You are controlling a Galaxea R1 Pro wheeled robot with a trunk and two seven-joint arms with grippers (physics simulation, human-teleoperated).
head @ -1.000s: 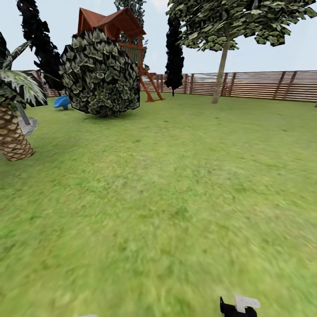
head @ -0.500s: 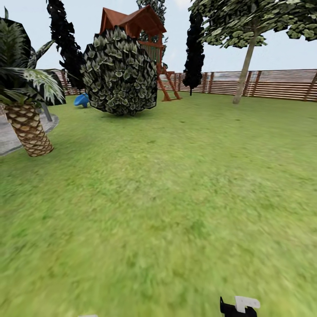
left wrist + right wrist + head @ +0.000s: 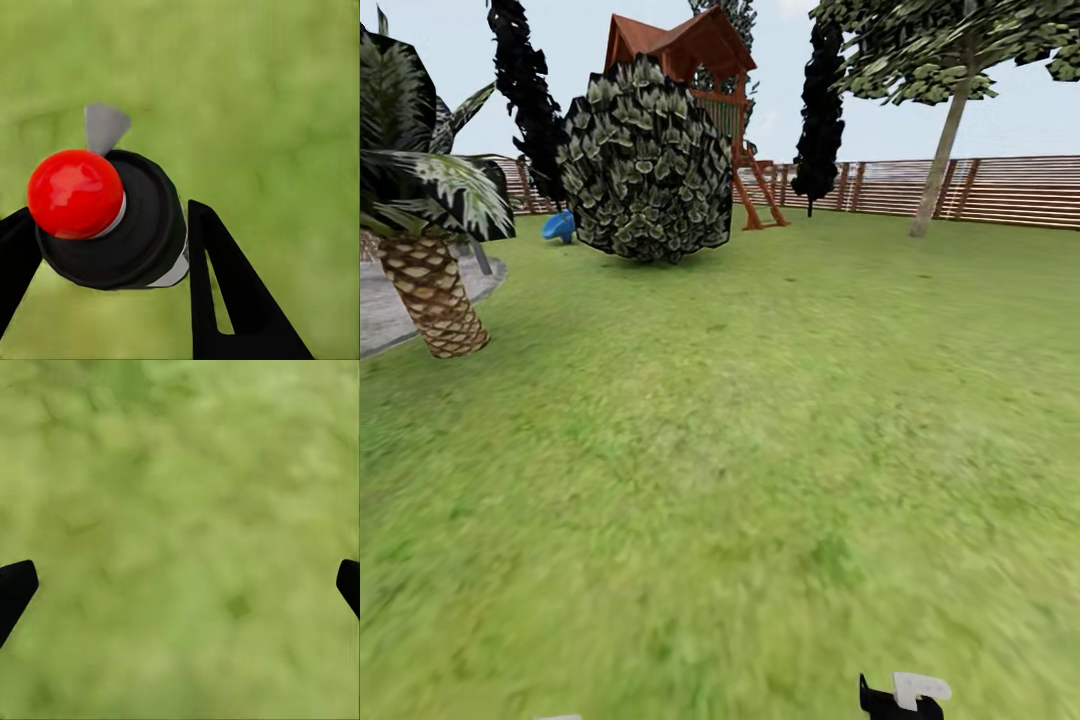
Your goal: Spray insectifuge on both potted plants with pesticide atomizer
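In the left wrist view, the pesticide atomizer (image 3: pixel 112 225) is seen end-on: a dark round body with a white band, a red knob and a grey nozzle tip. My left gripper (image 3: pixel 105 244) is shut on it, one black finger (image 3: pixel 214 277) against each side, with blurred grass behind. My right gripper (image 3: pixel 180 585) is open, its fingertips (image 3: pixel 15 589) far apart over bare lawn. A black and white piece of my right arm (image 3: pixel 902 696) shows at the head view's lower edge. The potted plants are out of view.
Green lawn (image 3: pixel 760 450) stretches ahead. A scaly-trunked palm (image 3: pixel 432 300) stands at the left beside grey paving (image 3: pixel 380 310). Further back are a big round bush (image 3: pixel 647 160), a wooden playhouse (image 3: pixel 695 55), a tree (image 3: pixel 945 160) and the brown slatted fence (image 3: pixel 1000 190).
The whole head view has slid to the right, so the camera has turned left; more of the palm and paving shows. The arm piece at the lower edge keeps its place.
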